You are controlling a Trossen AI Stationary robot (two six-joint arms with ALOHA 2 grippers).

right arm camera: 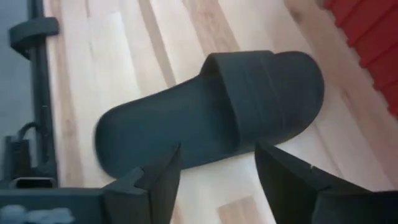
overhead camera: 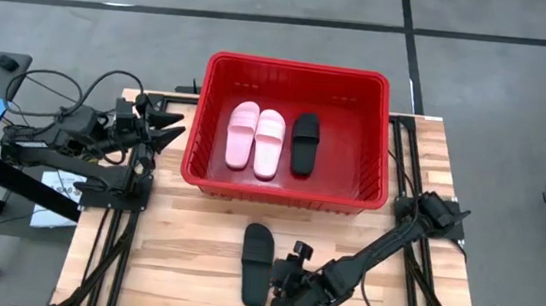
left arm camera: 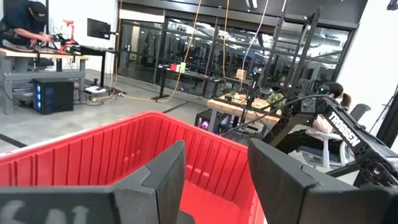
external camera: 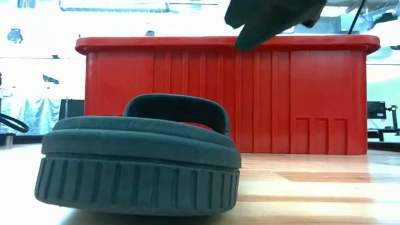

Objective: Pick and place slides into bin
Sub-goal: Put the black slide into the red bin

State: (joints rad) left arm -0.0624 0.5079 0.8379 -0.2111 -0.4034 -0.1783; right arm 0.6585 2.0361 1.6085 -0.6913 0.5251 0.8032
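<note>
High view: red bin (overhead camera: 375, 133) of ribbed plastic with a rolled rim, sitting at twelve o'clock on the pale wooden plank surface (overhead camera: 193, 256). Inside, three slides side by side, long axes running twelve to six: two pale pink slides (overhead camera: 255, 138) touching each other, one black slide in the bin (overhead camera: 304, 143) just beside them at three o'clock. At six o'clock of the bin, on bare planks, the fourth black slide (overhead camera: 256, 262), long axis also twelve to six. Right hand (overhead camera: 283, 287) just beside it at its four o'clock. Left hand (overhead camera: 170, 129) at nine o'clock of the bin, near its wall.

Low view: matte rubbery black slide close up, grooved sole edge, arched wide strap; ribbed red wall behind.

Left wrist view: left hand's dark angular fingers (left arm camera: 165, 180) parted, gripping nothing, red rim beyond.

Right wrist view: right hand's fingers (right arm camera: 161, 177) spread apart, released, black slide lying flat past them, untouched.
</note>
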